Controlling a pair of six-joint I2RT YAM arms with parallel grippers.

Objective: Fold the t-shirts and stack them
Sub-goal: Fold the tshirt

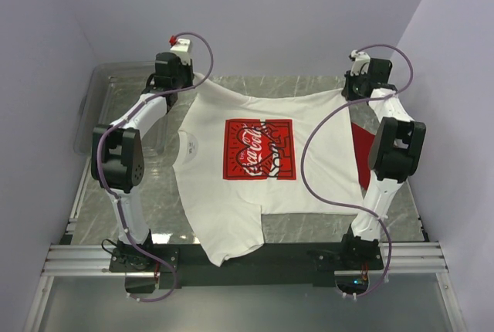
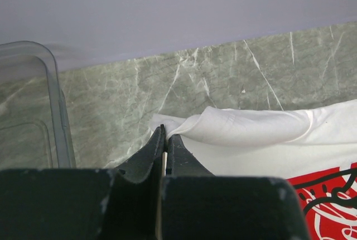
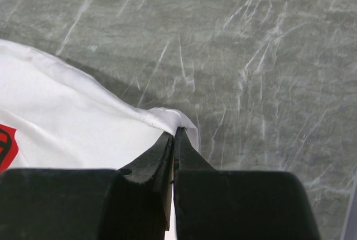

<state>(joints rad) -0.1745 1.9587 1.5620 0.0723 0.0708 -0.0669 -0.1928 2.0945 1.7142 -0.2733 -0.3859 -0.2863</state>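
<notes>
The white t-shirt [image 1: 231, 193] with a red square Coca-Cola print [image 1: 258, 149] lies spread across the table, print up, its near end hanging over the front rail. My left gripper [image 1: 193, 81] is shut on its far left corner, seen in the left wrist view [image 2: 165, 134] with white cloth [image 2: 251, 128] pinched between the jaws. My right gripper [image 1: 349, 91] is shut on the far right corner, seen in the right wrist view [image 3: 175, 132] with the cloth's hem [image 3: 162, 118] folded over the tips. The red t-shirt [image 1: 360, 150] lies under the white one at the right, only its edge showing.
A clear plastic bin [image 1: 100, 108] stands at the far left, beside my left arm; its wall shows in the left wrist view [image 2: 39, 106]. The marble tabletop [image 1: 301, 224] ends at walls behind and to the sides. A metal rail [image 1: 247, 259] runs along the front.
</notes>
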